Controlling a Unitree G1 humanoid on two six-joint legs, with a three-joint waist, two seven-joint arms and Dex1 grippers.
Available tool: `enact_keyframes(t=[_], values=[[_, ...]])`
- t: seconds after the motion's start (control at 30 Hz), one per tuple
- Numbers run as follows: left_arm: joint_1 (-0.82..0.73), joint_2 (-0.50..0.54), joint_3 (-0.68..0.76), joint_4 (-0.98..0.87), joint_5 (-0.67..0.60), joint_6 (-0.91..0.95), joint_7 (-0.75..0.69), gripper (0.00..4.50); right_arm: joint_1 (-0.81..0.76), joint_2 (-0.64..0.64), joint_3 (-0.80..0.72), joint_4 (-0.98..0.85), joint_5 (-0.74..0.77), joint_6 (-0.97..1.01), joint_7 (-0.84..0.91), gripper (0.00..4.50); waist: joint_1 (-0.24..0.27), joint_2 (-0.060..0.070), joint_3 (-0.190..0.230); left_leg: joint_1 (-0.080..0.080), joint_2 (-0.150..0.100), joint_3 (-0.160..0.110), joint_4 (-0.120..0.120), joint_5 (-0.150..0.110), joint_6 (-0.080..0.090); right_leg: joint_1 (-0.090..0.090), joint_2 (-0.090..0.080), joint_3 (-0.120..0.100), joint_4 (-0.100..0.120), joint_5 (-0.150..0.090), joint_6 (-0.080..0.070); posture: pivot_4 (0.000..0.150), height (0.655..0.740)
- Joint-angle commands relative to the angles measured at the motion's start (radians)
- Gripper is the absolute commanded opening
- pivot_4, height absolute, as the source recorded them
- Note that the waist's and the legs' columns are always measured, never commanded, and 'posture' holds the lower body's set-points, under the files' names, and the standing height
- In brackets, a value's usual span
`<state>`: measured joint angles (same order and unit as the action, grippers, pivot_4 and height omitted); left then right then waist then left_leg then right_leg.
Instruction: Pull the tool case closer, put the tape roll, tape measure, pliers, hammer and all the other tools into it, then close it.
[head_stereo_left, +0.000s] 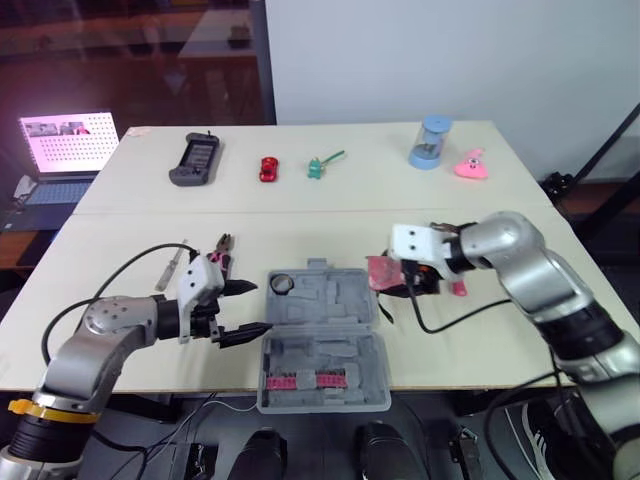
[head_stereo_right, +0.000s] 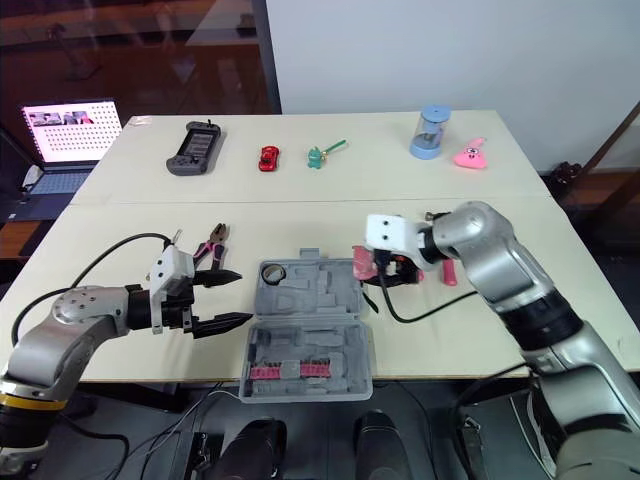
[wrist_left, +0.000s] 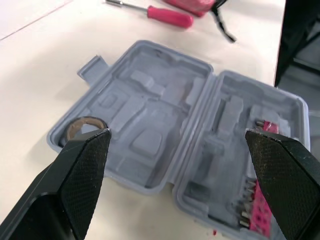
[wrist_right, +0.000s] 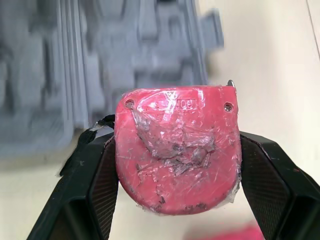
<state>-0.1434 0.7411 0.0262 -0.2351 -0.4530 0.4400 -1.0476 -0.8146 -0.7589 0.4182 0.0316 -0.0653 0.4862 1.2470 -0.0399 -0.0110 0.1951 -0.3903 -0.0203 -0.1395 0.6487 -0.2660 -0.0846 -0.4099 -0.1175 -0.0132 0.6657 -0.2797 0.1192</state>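
Grey plastic, the tool case (head_stereo_left: 330, 300) lies open near the table's front edge, with the tape roll (head_stereo_left: 281, 283) seated in its far left pocket and a pink bit strip (head_stereo_left: 305, 380) in the near half. The left gripper (head_stereo_left: 256, 308) hangs empty at the case's left edge with its 2 fingers spread wide, and the pliers (head_stereo_left: 222, 250) lie just beyond it. The right gripper (head_stereo_left: 390, 276) pinches the pink tape measure (wrist_right: 177, 150) at the case's far right corner, beside the pink-handled hammer (wrist_left: 170, 15).
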Motion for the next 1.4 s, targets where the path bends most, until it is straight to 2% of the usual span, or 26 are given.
enact_keyframes(t=[0.03, 0.27, 0.5, 0.8, 1.13, 1.23, 1.4], values=[[0.048, 0.014, 0.011, -0.026, 0.018, -0.036, 0.000, 4.50, -0.090, 0.036, 0.047, 0.083, -0.045, -0.001, 0.031, 2.94, -0.001, 0.000, 0.000, 0.000, 0.000, 0.000, 0.000, 0.000, 0.000, 0.000, 0.000, 0.000, 0.000, 0.000, 0.000, 0.150, 0.6902], [0.093, -0.007, 0.031, -0.044, 0.013, -0.050, 0.039, 4.50, -0.208, 0.168, 0.170, 0.260, -0.140, 0.022, 0.047, 2.94, -0.005, 0.000, 0.000, 0.000, 0.000, 0.000, 0.000, 0.000, 0.000, -0.002, 0.000, 0.000, 0.001, 0.000, 0.000, 0.150, 0.6902], [0.155, -0.004, 0.057, -0.070, 0.016, -0.066, 0.067, 4.50, -0.213, 0.248, 0.243, 0.415, -0.237, -0.122, -0.009, 2.94, -0.004, 0.000, 0.000, -0.001, 0.000, 0.000, 0.000, 0.000, 0.000, -0.003, 0.000, 0.000, 0.001, 0.000, 0.000, 0.150, 0.6902], [0.188, 0.000, 0.067, -0.075, 0.037, -0.085, 0.089, 4.50, -0.216, 0.312, 0.240, 0.550, -0.296, -0.244, -0.063, 2.94, -0.005, 0.000, 0.000, -0.001, 0.000, 0.000, 0.000, 0.000, 0.000, -0.004, 0.000, 0.000, 0.002, 0.000, 0.000, 0.150, 0.6902], [0.186, 0.001, 0.054, -0.072, 0.037, -0.089, 0.094, 4.50, -0.202, 0.317, 0.212, 0.560, -0.323, -0.280, -0.091, 2.94, -0.005, 0.000, 0.000, -0.001, 0.000, 0.000, 0.000, 0.000, -0.001, -0.004, 0.000, 0.000, 0.003, 0.001, -0.001, 0.150, 0.6902], [0.184, -0.001, 0.047, -0.072, 0.037, -0.089, 0.093, 4.50, -0.193, 0.309, 0.197, 0.528, -0.322, -0.284, -0.104, 4.44, -0.005, 0.000, 0.000, -0.001, 0.000, 0.000, 0.000, 0.000, -0.001, -0.004, 0.000, 0.001, 0.003, 0.001, -0.001, 0.150, 0.6902], [0.191, 0.010, 0.043, -0.061, 0.039, -0.095, 0.071, 4.50, -0.155, 0.262, 0.154, 0.377, -0.300, -0.236, -0.067, 4.48, -0.004, 0.000, 0.000, -0.001, 0.000, 0.000, 0.000, 0.000, -0.001, -0.004, 0.000, 0.001, 0.003, 0.001, -0.001, 0.150, 0.6902]])
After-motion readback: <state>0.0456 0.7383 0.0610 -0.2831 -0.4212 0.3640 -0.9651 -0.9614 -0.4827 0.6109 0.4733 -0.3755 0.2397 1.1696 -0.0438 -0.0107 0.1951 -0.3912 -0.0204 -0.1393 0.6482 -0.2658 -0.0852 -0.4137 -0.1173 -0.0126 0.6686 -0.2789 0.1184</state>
